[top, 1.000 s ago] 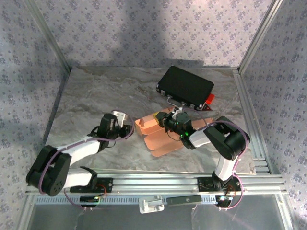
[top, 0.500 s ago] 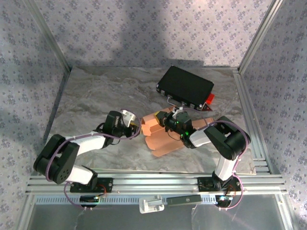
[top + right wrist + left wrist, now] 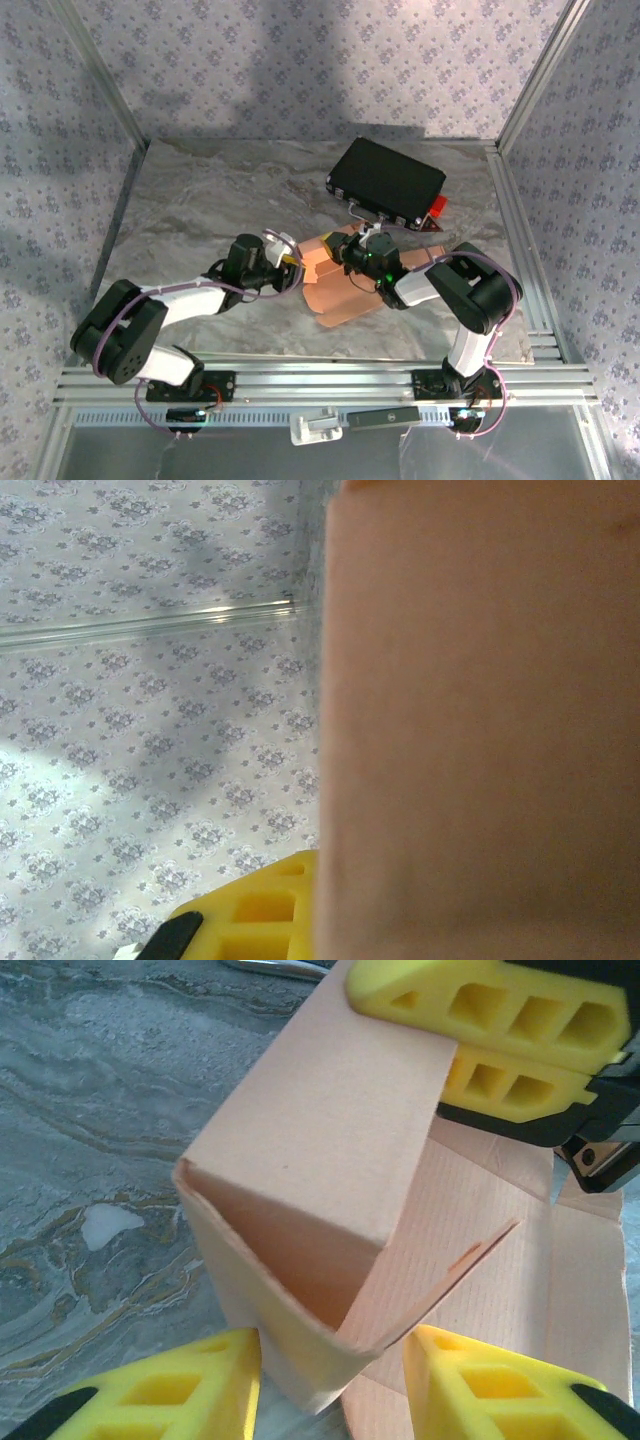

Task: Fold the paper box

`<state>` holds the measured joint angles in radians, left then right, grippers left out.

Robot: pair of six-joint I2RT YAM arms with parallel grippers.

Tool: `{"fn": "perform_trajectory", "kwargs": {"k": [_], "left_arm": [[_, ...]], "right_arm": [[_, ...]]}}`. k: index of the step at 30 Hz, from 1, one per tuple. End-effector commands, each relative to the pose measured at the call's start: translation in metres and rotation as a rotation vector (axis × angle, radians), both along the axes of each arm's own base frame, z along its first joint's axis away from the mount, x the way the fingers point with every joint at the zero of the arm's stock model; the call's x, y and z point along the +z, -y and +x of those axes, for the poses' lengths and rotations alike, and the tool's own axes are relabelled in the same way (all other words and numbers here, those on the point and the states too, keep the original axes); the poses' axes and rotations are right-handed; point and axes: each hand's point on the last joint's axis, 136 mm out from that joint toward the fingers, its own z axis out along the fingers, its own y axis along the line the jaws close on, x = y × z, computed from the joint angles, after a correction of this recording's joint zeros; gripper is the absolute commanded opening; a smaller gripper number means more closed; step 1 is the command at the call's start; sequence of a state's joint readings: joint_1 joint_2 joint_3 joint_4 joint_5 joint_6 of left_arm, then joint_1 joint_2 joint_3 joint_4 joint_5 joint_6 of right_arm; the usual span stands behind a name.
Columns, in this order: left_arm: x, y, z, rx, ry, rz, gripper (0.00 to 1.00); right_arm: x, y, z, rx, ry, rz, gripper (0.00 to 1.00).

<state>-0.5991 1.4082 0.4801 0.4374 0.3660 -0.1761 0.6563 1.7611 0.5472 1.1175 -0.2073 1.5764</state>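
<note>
Your left end effector (image 3: 330, 1360) stands open astride the raised corner of the paper box (image 3: 335, 285), one yellow pad on each side, probably so that it can press this wall upright. Whether the pads touch the card is hard to tell. The box lies half formed in the middle of the bench (image 3: 200, 190), near a black case (image 3: 385, 180). Your right end effector (image 3: 490, 1055) is closed on the far panel, it seems to hold the box steady. In its own wrist view the card hides the pinch itself.
</note>
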Motion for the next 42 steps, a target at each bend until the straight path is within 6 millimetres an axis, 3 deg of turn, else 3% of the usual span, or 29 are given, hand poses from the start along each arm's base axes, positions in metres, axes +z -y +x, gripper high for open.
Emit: {"fn": "perform_trajectory", "kwargs": {"k": [1, 11, 20, 28, 42], "left_arm": [[0.008, 0.005, 0.000, 0.003, 0.033, -0.029, 0.42], [0.007, 0.012, 0.002, 0.037, 0.037, -0.010, 0.39], [0.000, 0.002, 0.009, 0.244, 0.113, 0.051, 0.39], [-0.005, 0.002, 0.013, 0.324, 0.142, 0.096, 0.38], [-0.004, 0.009, 0.025, 0.442, 0.151, 0.105, 0.33]], "right_arm": [[0.003, -0.002, 0.001, 0.016, 0.008, -0.019, 0.00], [0.004, -0.004, 0.001, 0.013, 0.010, -0.018, 0.00], [0.010, -0.006, -0.002, -0.016, 0.051, -0.002, 0.00], [-0.002, -0.004, -0.010, -0.031, 0.054, -0.007, 0.00], [-0.003, -0.007, -0.010, -0.030, 0.039, -0.012, 0.00]]}}
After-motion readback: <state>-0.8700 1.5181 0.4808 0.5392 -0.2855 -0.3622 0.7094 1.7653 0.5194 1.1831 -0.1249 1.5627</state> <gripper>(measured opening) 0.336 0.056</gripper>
